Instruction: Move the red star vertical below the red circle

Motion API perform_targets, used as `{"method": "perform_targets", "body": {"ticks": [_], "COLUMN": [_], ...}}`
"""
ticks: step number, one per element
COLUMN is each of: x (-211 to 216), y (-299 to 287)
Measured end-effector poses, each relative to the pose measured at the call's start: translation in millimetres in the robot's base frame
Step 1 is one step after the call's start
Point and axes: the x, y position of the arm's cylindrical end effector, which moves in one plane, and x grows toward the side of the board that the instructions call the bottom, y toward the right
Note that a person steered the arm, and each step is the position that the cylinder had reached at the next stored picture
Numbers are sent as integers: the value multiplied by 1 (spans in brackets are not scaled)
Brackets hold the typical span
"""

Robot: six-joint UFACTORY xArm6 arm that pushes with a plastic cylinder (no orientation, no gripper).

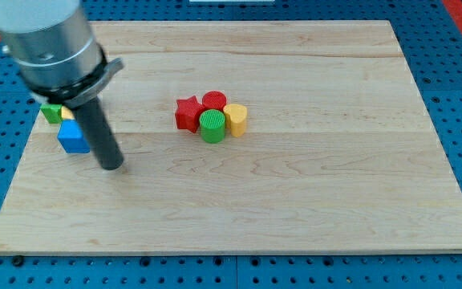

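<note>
The red star lies near the board's middle, touching the left side of the red circle. A green circle sits just below the red circle, and a yellow block touches them on the right. My tip rests on the board well to the left of this cluster, just right of and below a blue block.
A green block and a bit of a yellow one sit at the board's left edge, partly hidden by the arm. The wooden board lies on a blue perforated table.
</note>
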Motion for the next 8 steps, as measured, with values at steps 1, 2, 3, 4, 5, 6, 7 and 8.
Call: {"method": "perform_targets", "body": {"ticks": [1,2,3,4,5,6,7,8], "x": [-17,-31,-52,-70,-81,-86,-86,-86], "y": [14,14,19,30,42,51,53,60]}}
